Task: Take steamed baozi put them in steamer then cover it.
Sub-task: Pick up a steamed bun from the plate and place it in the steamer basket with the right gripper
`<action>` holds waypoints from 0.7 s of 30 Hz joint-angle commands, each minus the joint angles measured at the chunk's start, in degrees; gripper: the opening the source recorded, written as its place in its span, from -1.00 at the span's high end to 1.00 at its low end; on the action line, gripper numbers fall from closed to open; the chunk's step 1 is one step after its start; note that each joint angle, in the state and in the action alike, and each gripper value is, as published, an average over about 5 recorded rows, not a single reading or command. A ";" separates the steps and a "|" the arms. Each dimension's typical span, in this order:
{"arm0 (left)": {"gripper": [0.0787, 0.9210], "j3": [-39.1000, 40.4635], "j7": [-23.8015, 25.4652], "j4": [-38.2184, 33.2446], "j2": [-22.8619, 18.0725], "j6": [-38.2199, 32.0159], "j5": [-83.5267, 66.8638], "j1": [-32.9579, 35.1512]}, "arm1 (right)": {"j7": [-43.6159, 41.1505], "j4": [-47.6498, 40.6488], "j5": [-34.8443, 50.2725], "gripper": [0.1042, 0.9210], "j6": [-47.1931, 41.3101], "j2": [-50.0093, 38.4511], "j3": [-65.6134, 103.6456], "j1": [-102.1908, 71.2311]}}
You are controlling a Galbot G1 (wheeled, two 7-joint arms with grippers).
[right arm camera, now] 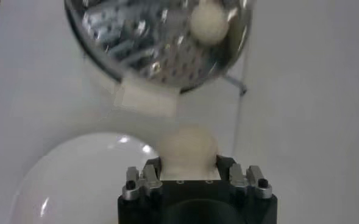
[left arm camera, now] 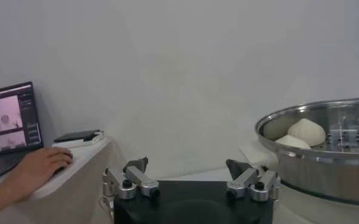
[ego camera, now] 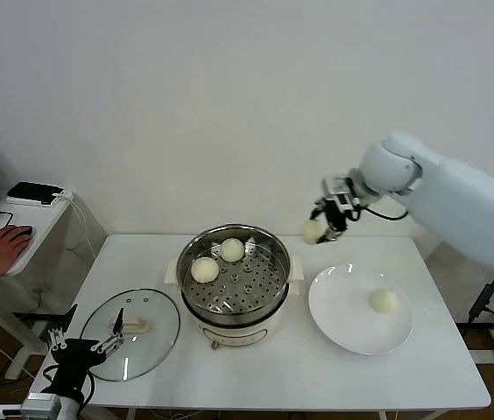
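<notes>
Baozi [ego camera: 314, 231] sits pinched between the closed jaws of the right gripper [ego camera: 326, 226], held in the air between the steamer [ego camera: 234, 308] and the plate [ego camera: 343, 328]. Two buns lie in the steamer, one on the plate. Left gripper [ego camera: 85, 347] hangs with jaws open, beside the lid [ego camera: 155, 337] on the counter [ego camera: 273, 376]
</notes>
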 commanded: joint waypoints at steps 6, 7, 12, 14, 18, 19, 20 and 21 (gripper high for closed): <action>-0.77 -1.39 0.08 -0.77 -0.02 0.08 -0.31 0.43 | 2.44 0.47 2.97 -0.18 0.89 14.72 -7.64 2.99; -0.77 -1.69 0.10 -0.77 -0.01 0.06 -0.45 0.63 | 2.62 0.43 2.82 -0.18 1.24 15.43 -8.09 2.27; -0.77 -3.16 0.13 -0.57 -0.11 -0.10 -1.11 1.50 | 3.16 -0.41 0.29 -0.18 4.83 18.35 -10.43 -0.50; -0.77 -3.50 0.13 -0.56 -0.22 -0.16 -1.21 1.71 | 3.14 -0.56 -1.14 -0.18 6.56 18.99 -11.28 -1.04; -0.77 -3.73 0.09 -0.44 -0.49 -0.24 -1.22 1.82 | 3.01 -0.02 -4.64 -0.18 9.18 19.67 -12.50 -1.81; -0.77 -3.74 0.06 -0.40 -0.58 -0.26 -1.21 1.82 | 3.06 0.17 -5.77 -0.18 9.92 19.82 -12.86 -1.99; -0.77 -3.76 0.02 -0.34 -0.66 -0.27 -1.21 1.81 | 3.09 0.33 -6.78 -0.18 10.77 19.94 -13.23 -2.17; -0.77 -3.77 -0.02 -0.28 -0.72 -0.28 -1.20 1.80 | 3.08 0.51 -7.56 -0.18 11.49 20.03 -13.55 -2.32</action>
